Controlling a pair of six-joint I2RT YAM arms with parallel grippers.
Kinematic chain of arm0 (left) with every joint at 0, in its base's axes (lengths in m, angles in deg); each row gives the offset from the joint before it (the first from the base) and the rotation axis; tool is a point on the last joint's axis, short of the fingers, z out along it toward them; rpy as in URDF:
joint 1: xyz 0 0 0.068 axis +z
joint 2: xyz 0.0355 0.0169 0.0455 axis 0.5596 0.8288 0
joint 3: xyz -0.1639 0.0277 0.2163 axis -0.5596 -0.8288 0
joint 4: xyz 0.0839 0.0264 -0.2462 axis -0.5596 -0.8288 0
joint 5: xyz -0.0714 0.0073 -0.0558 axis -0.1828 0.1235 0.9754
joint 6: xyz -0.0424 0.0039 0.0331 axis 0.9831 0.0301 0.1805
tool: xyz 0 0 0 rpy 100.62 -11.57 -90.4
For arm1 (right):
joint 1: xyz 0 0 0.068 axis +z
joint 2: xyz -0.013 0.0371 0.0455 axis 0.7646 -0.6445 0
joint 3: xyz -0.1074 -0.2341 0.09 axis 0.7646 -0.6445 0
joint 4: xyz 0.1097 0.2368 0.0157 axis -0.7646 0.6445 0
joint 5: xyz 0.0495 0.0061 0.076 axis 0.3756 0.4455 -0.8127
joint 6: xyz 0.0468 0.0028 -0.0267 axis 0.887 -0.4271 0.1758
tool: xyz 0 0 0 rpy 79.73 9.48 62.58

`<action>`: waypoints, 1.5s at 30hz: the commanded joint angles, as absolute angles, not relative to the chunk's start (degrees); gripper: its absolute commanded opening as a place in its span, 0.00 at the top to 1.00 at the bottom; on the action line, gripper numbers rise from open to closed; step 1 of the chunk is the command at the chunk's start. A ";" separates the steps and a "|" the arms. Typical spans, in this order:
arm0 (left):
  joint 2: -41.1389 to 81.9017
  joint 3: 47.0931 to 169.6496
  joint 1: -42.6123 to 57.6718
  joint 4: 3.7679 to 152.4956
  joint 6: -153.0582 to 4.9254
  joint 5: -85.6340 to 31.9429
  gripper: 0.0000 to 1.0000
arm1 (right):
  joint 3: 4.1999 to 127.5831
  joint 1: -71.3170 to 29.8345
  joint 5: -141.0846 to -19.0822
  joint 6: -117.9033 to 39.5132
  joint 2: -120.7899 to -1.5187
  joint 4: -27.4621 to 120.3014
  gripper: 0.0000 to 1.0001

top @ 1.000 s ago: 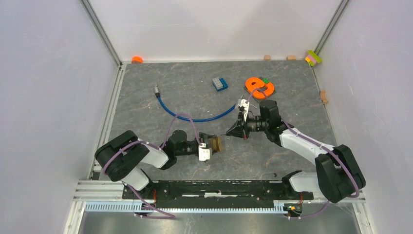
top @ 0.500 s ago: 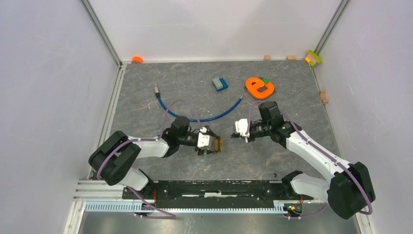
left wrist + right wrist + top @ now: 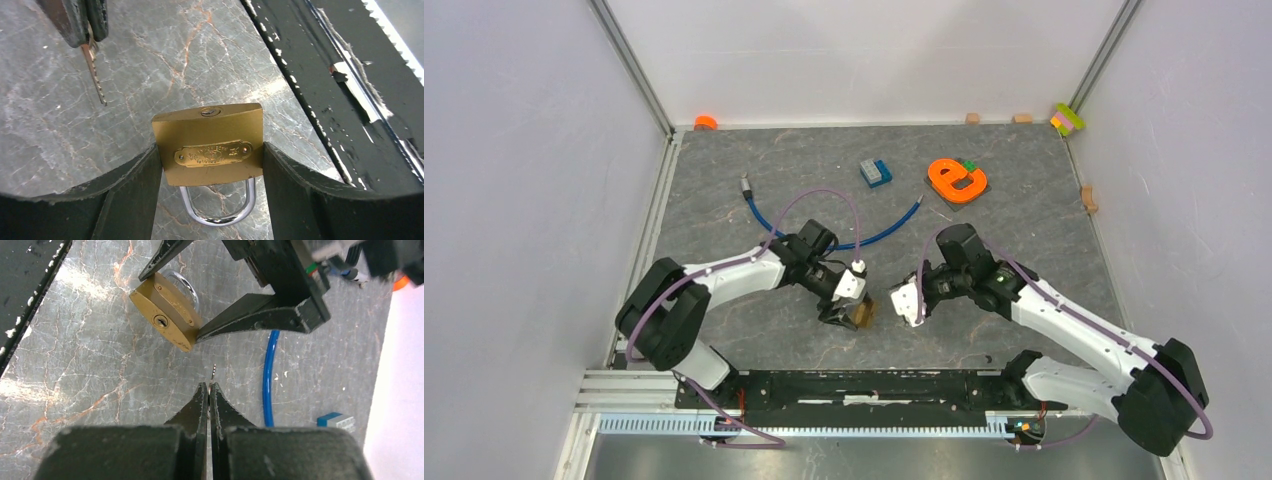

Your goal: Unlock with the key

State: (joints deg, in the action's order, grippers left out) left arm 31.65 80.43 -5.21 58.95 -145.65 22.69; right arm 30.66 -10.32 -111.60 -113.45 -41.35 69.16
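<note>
brass padlock point(image 3: 207, 145) sitting clamped in left gripper point(image 3: 852, 311), keyhole point(image 3: 210, 111) facing outward, right gripper point(image 3: 208, 389) pinching key point(image 3: 95, 75), hovering near keyhole, not touching

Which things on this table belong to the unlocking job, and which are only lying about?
For the job:
brass padlock, clamped in the left jaws
key, pinched in the right jaws

Lying about:
blue cable
blue block
orange letter e
orange cap
small wooden blocks at the table's edges
</note>
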 commanded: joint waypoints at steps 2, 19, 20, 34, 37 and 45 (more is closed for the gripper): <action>34.75 88.60 -4.82 43.17 -158.57 29.30 0.98 | 29.40 -7.01 -107.98 -120.03 -38.26 68.69 1.00; 40.77 96.69 -3.41 33.05 -163.47 29.30 0.98 | 21.30 8.12 -95.44 -118.16 -35.08 59.29 1.00; 40.92 96.54 -3.41 33.09 -163.69 29.15 0.98 | 21.05 8.83 -94.19 -118.25 -35.21 58.75 1.00; 41.31 96.74 -3.41 33.04 -163.25 28.44 0.98 | 20.06 10.72 -89.56 -119.14 -34.53 56.13 1.00; 41.37 96.76 -3.41 33.04 -163.21 28.48 0.98 | 19.97 10.85 -89.99 -119.06 -34.67 56.02 1.00; 41.57 96.71 -3.46 33.10 -163.29 28.53 0.98 | 20.08 12.13 -90.55 -119.16 -35.87 56.20 1.00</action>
